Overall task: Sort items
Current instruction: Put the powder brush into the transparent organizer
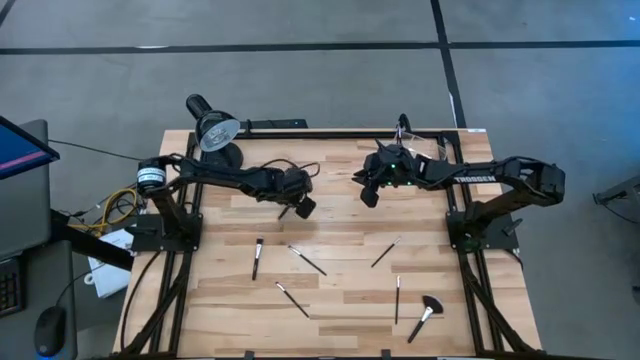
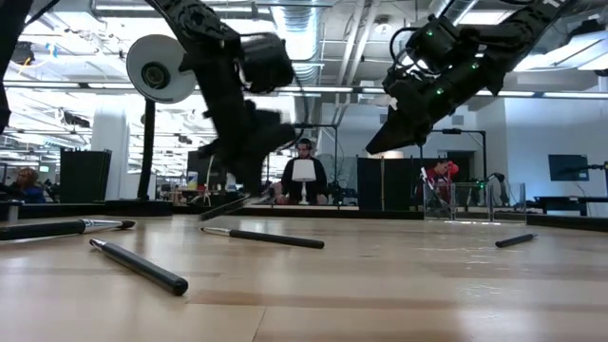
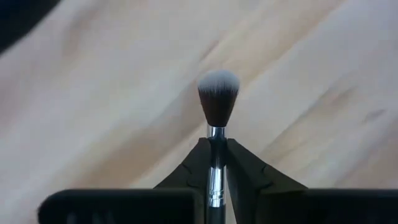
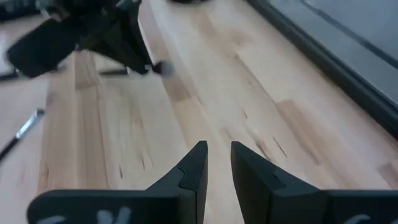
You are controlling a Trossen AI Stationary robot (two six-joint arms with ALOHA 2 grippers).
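Note:
My left gripper (image 1: 300, 206) hovers over the table's far middle, shut on a makeup brush with a dark, white-tipped bristle head (image 3: 218, 96) and a silver ferrule. My right gripper (image 1: 368, 193) hangs above the table right of it, open by a narrow gap (image 4: 217, 165) and holding nothing. Several slim brushes lie flat on the wood nearer the front: one (image 1: 257, 258), another (image 1: 307, 260), a third (image 1: 385, 252), and the fan-headed brush (image 1: 425, 318) near the right front. The low view shows brushes (image 2: 263, 237) lying on the table. My left gripper pinches the brush between its two fingers (image 3: 196, 168) on the silver ferrule just behind the bristle head. The fingers lie along the brush, and the bristle head sticks out past the fingertips. The brush is lifted clear of the table.
A black desk lamp (image 1: 213, 130) stands at the far left corner. A clear container (image 2: 465, 201) stands at the far right. Bare wood lies between the two grippers and the brushes. People sit in the room beyond the table (image 2: 304, 176).

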